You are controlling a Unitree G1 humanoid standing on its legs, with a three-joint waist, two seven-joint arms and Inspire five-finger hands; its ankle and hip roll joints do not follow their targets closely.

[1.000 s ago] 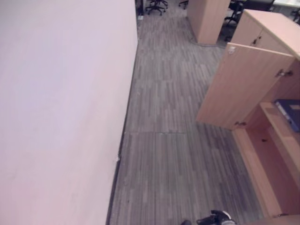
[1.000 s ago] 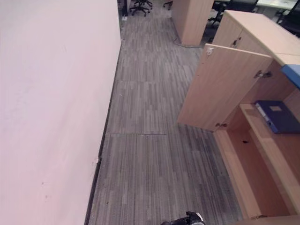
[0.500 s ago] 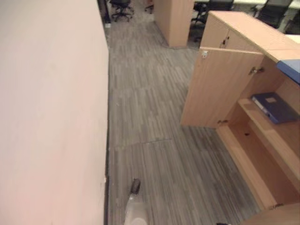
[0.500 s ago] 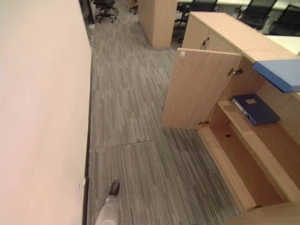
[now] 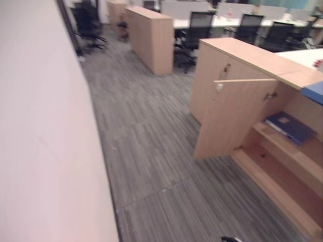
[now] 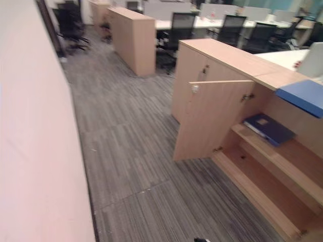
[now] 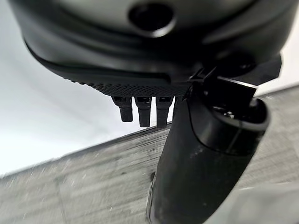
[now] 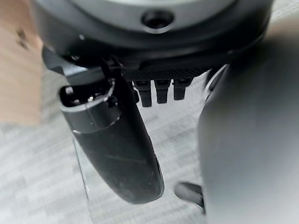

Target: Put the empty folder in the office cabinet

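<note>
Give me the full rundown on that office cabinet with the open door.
The office cabinet is low, of light wood-look board, standing on the grey carpet on the robot's right. Its door is swung wide open, with a small knob near its top corner. Inside are two shelves: a dark blue folder lies flat on the upper one. A lighter blue folder rests on the cabinet's top.

Right hand (image 8: 154, 51) dark against grey carpet (image 8: 37, 168), thumb (image 8: 117, 149) straight, fingers (image 8: 161, 91) short and straight beside it, holding nothing, light wood panel (image 8: 16, 70) nearby

Grey carpet floor (image 5: 146, 151), pale wall (image 5: 40, 151), black office chairs (image 5: 199, 25).
</note>
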